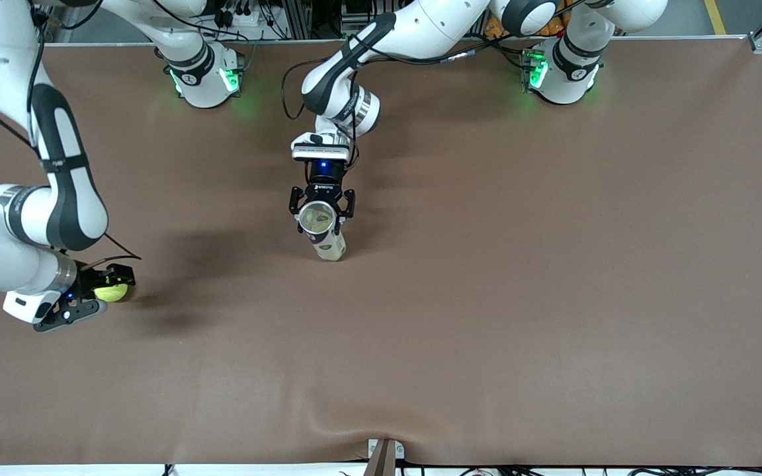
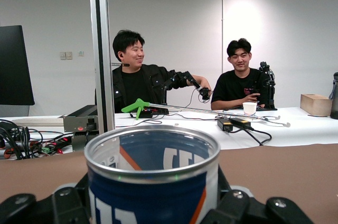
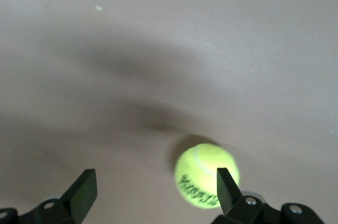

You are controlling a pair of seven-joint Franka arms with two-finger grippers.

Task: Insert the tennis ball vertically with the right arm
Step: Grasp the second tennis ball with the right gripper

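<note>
The brown table (image 1: pixel 553 297) carries little. The left gripper (image 1: pixel 322 206), over mid-table, clamps the ball can (image 1: pixel 323 228) near its open rim, mouth up. The right gripper (image 1: pixel 86 297), low at the right arm's end, spreads wide above the tennis ball (image 1: pixel 112 291); contact seems absent. Light, springy, fuzzy, likely to roll: pinch across its middle.

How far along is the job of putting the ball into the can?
Done: the left tool holds the can upright, mouth open upward. In hand: the right tool is open above the ball, which lies on the table, not yet gripped. Left: close on the ball, carry it over the can and lower it in.
</note>
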